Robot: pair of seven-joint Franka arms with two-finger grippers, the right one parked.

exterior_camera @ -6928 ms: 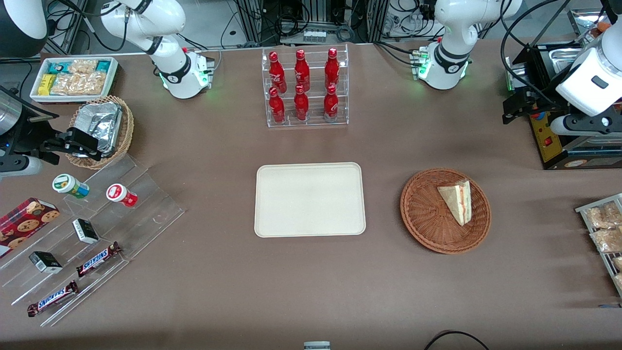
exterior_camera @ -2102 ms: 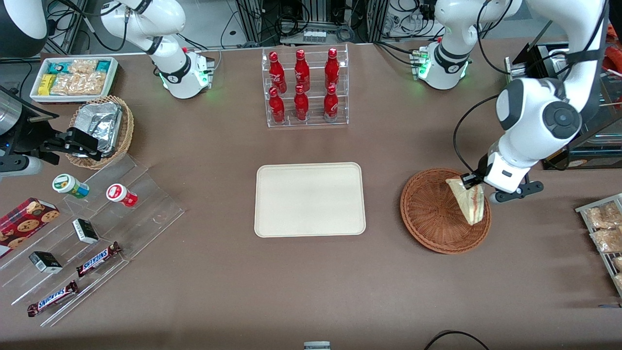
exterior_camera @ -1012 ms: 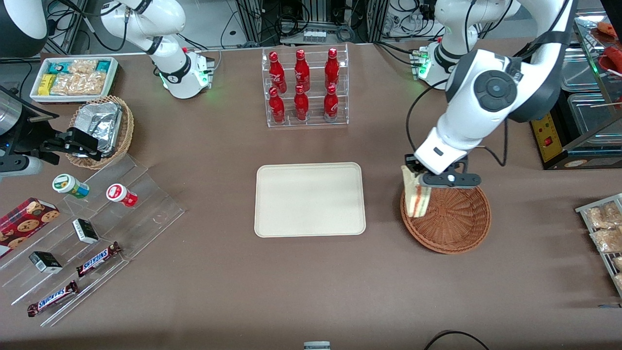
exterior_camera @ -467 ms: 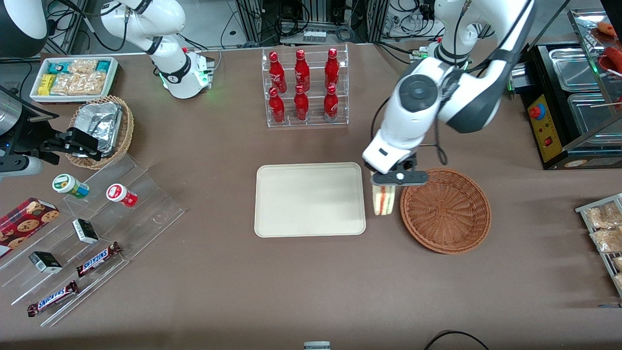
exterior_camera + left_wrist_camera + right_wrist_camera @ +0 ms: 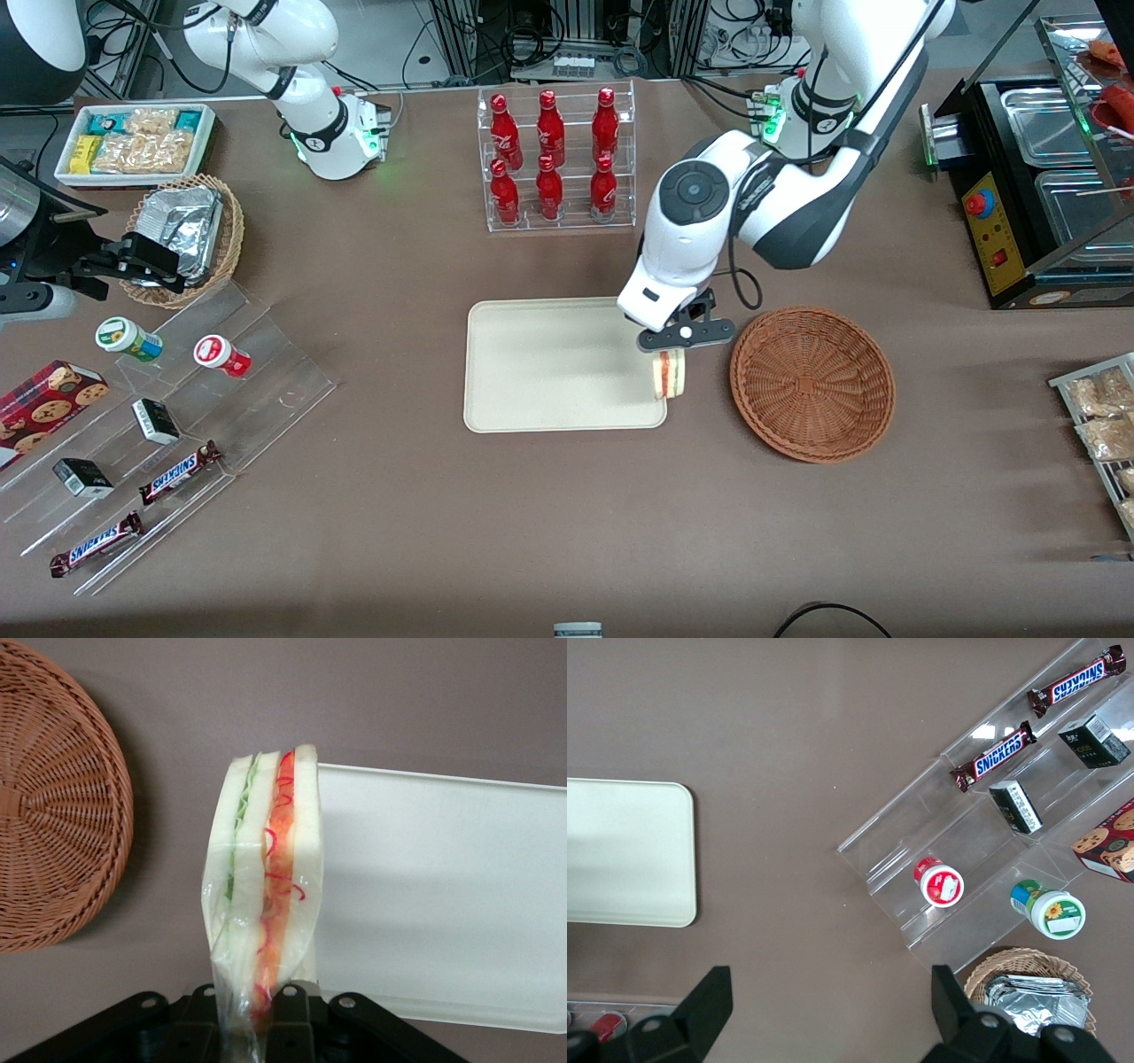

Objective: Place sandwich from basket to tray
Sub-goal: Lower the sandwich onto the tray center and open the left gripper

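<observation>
We see the left arm reaching down from its base, elbow bent, with the gripper [image 5: 671, 347] hanging over the tray's [image 5: 549, 372] edge nearest the basket [image 5: 812, 383]. Its fingers are clamped on one wrapped sandwich [image 5: 264, 895], held off the surface with its striped cut edge on show, half above the tray rim, half above bare table. One basket sits near the tray, apart from it. Six red bottles [image 5: 549, 155] stand farther from the front camera.

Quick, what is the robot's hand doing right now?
Gripper: shut on the sandwich, held over the tray edge nearest the basket.
</observation>
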